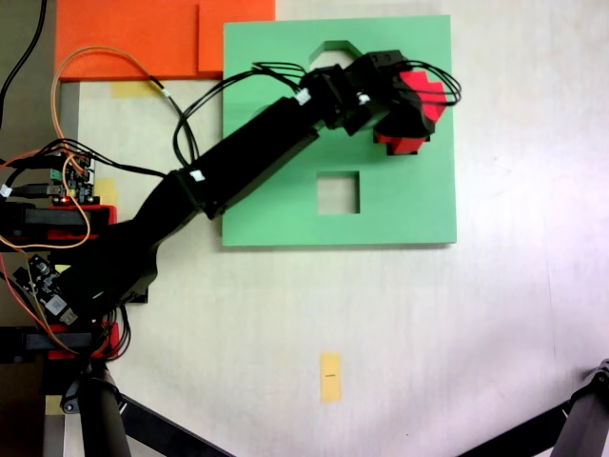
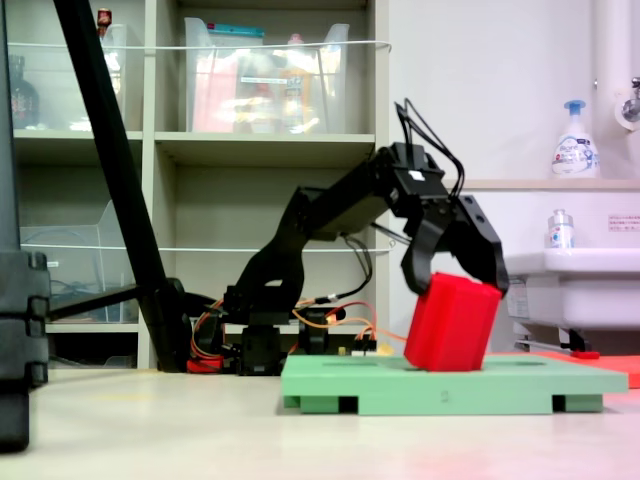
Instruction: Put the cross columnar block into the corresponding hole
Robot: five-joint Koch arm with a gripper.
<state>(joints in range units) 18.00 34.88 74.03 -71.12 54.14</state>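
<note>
I am seeing a red block (image 2: 452,324) that looks like soft foam, smooth and not shiny. The green board (image 1: 409,205) is looking like the same matt foam, thick and flat. My arm (image 2: 330,215) is looking like hard black plastic with a little shine. The table (image 1: 457,333) is looking pale and smooth. The orange sheet (image 1: 133,38) is looking like matt foam too.

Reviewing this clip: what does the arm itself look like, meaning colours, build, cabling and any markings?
The arm is all black, made of blocky segments, ending in a gripper with two black curved fingers. Thin black cables loop along it near the wrist; orange wires and red parts sit at the base. Small white labels dot the links.
</note>
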